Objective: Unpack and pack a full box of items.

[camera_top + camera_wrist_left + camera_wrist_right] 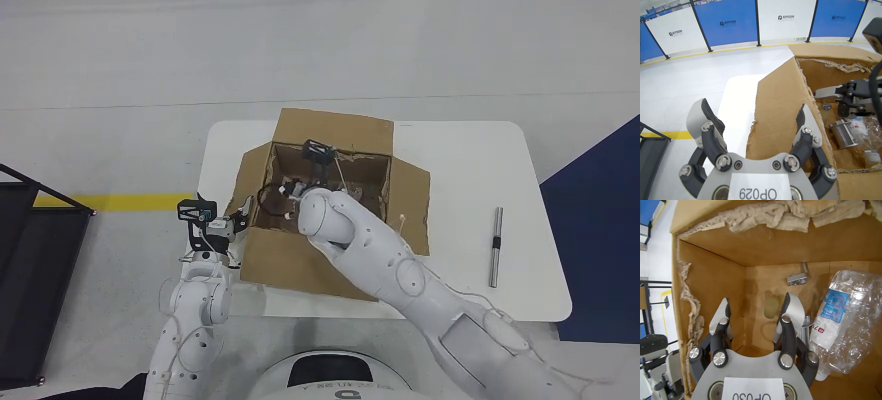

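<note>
Box: an open cardboard box (335, 125) stands on the white table (460, 180), left of the middle, with all four flaps folded outward and torn paper along its inner edges.
Right gripper: the right gripper (757, 297) is down inside the box, above the bare floor; its fingers are spread apart and nothing is between them.
Left gripper: the left gripper (753, 103) is outside the box, at the left flap; its fingers are wide apart and empty.
Bottle: a crushed clear plastic bottle (836, 317) with a blue and white label lies on the box floor, just beside the right gripper.
Cylinder: a metal cylinder part (844, 134) lies next to the bottle.
Bracket: a small metal bracket (797, 278) lies by a box wall.
Rod: a thin metal rod (495, 247) lies on the right of the table, well apart from the box.
</note>
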